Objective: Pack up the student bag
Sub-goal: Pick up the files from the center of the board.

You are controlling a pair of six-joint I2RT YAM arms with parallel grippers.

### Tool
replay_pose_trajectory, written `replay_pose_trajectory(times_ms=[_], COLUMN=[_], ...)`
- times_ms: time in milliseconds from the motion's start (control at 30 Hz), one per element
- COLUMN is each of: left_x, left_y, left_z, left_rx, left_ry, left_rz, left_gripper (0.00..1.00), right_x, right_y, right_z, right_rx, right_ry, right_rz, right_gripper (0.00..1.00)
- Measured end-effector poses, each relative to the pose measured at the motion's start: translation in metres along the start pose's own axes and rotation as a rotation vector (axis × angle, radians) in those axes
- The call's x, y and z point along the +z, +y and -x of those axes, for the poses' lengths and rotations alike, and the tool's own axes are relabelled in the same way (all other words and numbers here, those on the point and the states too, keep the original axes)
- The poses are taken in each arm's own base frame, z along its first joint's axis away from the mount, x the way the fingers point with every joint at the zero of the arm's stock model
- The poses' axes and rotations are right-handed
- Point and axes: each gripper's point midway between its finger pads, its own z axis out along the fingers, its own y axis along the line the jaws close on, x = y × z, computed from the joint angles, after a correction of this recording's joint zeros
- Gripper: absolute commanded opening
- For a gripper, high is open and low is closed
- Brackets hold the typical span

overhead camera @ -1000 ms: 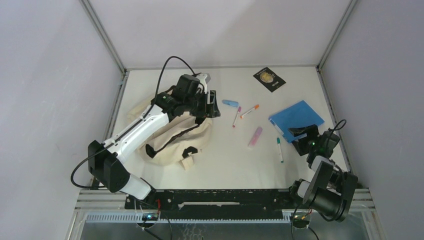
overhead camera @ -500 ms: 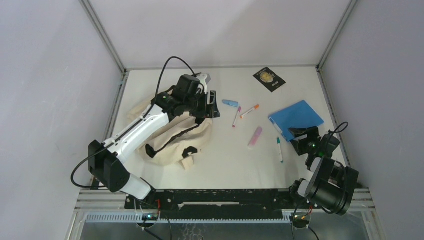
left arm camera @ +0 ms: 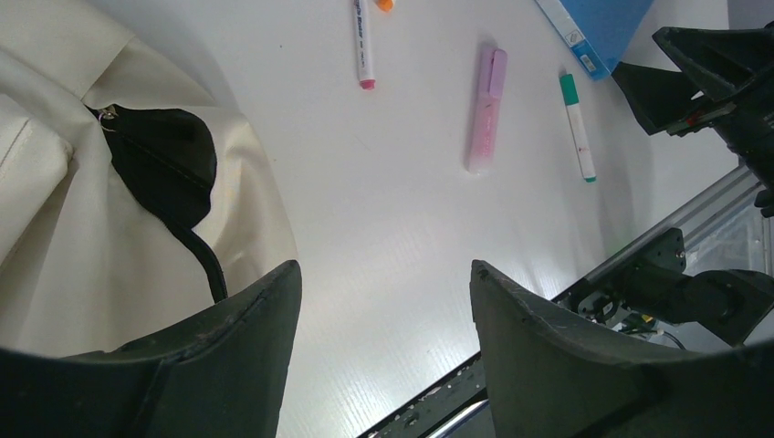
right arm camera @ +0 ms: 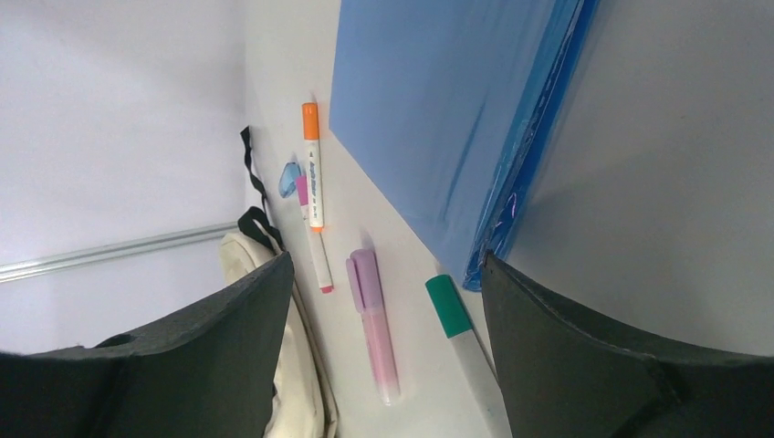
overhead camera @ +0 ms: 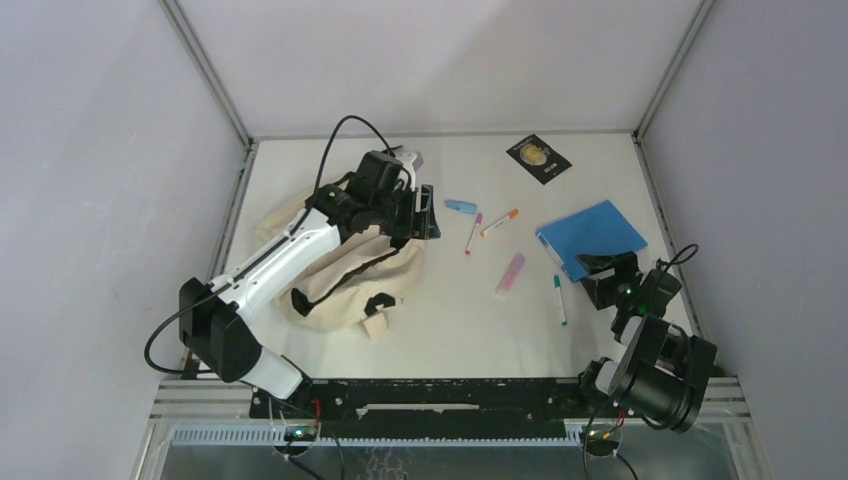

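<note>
**Top view.** Over the last second my right gripper has edged slightly inward, to the near corner of the flat blue plastic folder. My left gripper has barely shifted. I judge that packing has not begun. The soft cream-beige fabric student bag lies on the left, under my outstretched left arm.

**Left wrist view.** Jaws are spread and hold nothing. The bag's black zipper opening is below left, and a pale purple highlighter lies further out.

**Right wrist view.** Jaws are spread and empty. The folder edge is just ahead, with a green-capped marker beside it.
</note>
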Motion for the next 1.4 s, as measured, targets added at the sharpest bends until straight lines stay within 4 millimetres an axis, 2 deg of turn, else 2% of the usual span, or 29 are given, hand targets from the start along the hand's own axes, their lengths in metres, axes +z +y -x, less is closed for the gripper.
replay_pose_trajectory(times_ms=[333,567,800,1233,1400], left_x=[0.000,0.000,0.001,0.001,0.001], left_y=[-0.001,-0.004,-0.005,-0.005,-0.005], left_z=[-0.001,-0.003,-0.004,-0.004,-0.004], left_rx=[0.001,0.008,0.011,0.011,0.012], left_ry=[0.002,0.006,0.007,0.006,0.006], left_rz=[-0.001,-0.006,-0.006,-0.003,-0.003], left_gripper=[0.72,0.72,0.72,0.72,0.72], right_x=[0.009,0.019,0.021,0.019,0.024], right_y=[-0.011,-0.007,-0.009,0.004,0.007], right_z=[-0.004,-0.002,-0.007,-0.001,0.000], right_rx=[0.057,0.112,0.194,0.182,0.178], right_ry=[0.024,0.037,0.052,0.040,0.049], right_rz=[0.017,0.089,0.145,0.204,0.213], right_gripper=[0.81,0.73,0.73,0.73,0.74])
